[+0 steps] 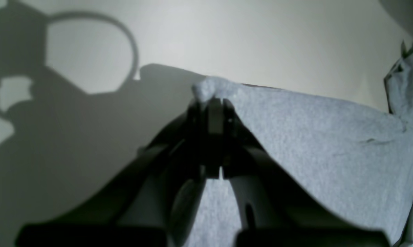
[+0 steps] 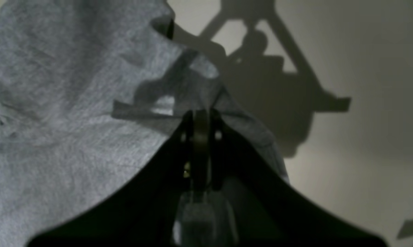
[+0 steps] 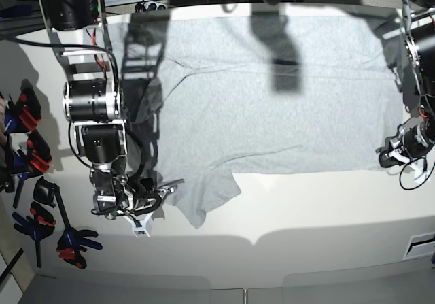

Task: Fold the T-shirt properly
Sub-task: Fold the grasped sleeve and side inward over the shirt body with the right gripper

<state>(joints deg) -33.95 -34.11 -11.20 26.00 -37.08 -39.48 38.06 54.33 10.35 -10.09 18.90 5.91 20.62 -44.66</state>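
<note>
Spring clamps (image 3: pixel 30 151) beside right gripper (image 3: pixel 160 194), pinching T-shirt (image 3: pixel 272 107) w/ left gripper (image 3: pixel 389 156).

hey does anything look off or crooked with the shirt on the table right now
Mostly it lies flat, but the T-shirt is uneven along its near edge: by the right gripper a flap sags lower and wrinkles, while the rest of the edge toward the left gripper runs straight. No tear or stain shows.

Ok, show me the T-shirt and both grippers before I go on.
T-shirt (image 3: pixel 272 107): base view, middle of the spread grey body.
left gripper (image 1: pixel 216 100): left wrist view, closed tips pinching the cloth edge.
right gripper (image 2: pixel 201 112): right wrist view, closed tips on the fabric.
</note>
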